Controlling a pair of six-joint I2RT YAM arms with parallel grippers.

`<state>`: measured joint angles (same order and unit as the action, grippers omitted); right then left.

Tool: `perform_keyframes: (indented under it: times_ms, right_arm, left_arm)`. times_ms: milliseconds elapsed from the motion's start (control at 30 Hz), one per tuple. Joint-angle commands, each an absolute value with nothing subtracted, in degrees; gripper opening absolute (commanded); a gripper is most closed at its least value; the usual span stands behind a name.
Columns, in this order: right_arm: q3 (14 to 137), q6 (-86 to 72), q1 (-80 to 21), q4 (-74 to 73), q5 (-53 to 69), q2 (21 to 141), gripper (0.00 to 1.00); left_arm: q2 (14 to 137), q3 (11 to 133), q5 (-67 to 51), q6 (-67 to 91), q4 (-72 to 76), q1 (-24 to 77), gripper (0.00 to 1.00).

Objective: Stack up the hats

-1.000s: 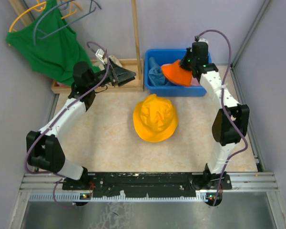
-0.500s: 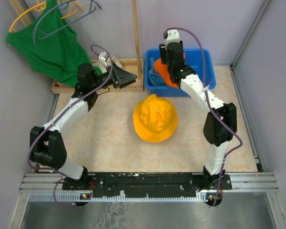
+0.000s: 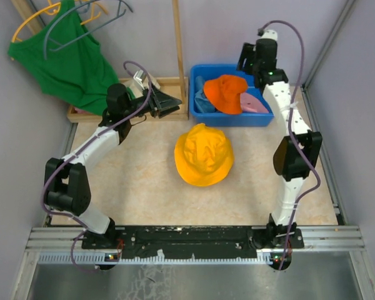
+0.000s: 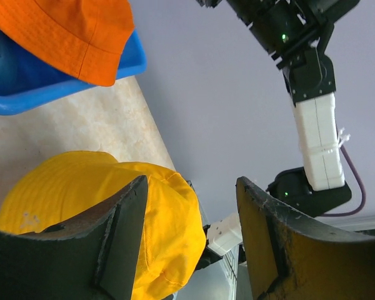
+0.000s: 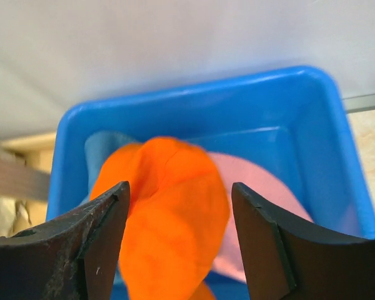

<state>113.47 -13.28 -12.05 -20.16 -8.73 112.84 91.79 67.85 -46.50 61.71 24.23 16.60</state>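
The right gripper [image 5: 180, 187] is held above the far side of the blue plastic bin [image 3: 262, 119], its two dark, scuffed fingers [image 5: 100, 250] spread apart with nothing between them. Under it, in the bin, the bright orange hat [image 3: 227, 92] lies on top, soft and crumpled, its longer side running left to right. The pink hat [image 3: 256, 103] shows at its right and the light blue hat [image 3: 203, 100] at its left, both partly covered. The left gripper [image 4: 190, 187] is also released and empty, reaching toward the bin's left end. The yellow-orange hat [image 3: 204, 155] sits apart on the beige, stone-patterned tabletop [image 3: 131, 181], crown up, its floppy brim spread flat and its outline nearly round.
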Motion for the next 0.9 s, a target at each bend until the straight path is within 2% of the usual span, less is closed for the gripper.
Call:
perform_keyframes:
  times_ms: [0,133,233,367,633,867]
  right_arm:
    - [126.52,-22.23,-8.10,-28.59,-1.48,119.06,0.71]
    - [138.97,-26.13,-6.29,-36.50,3.69,128.36,0.78]
    - [143.10,-28.16,-5.86,-39.64,6.94,131.46,0.79]
    - [140.29,-30.17,-5.58,-40.24,10.17,130.74,0.77]
    - [128.66,-30.23,-4.56,-37.81,9.08,123.58,0.76]
    - [129.68,-29.80,-4.13,-40.12,9.14,124.71,0.76]
  left_arm:
    - [92.23,67.47,-47.09,61.92,26.98,16.26,0.64]
    - [92.46,67.56,-47.09,61.75,26.78,16.21,0.64]
    - [92.63,67.76,-46.94,61.61,26.33,16.25,0.64]
    - [92.59,67.76,-46.85,61.37,25.95,16.16,0.64]
    - [92.20,67.13,-46.49,61.23,25.75,16.12,0.64]
    - [91.99,66.54,-46.49,61.53,26.35,16.17,0.64]
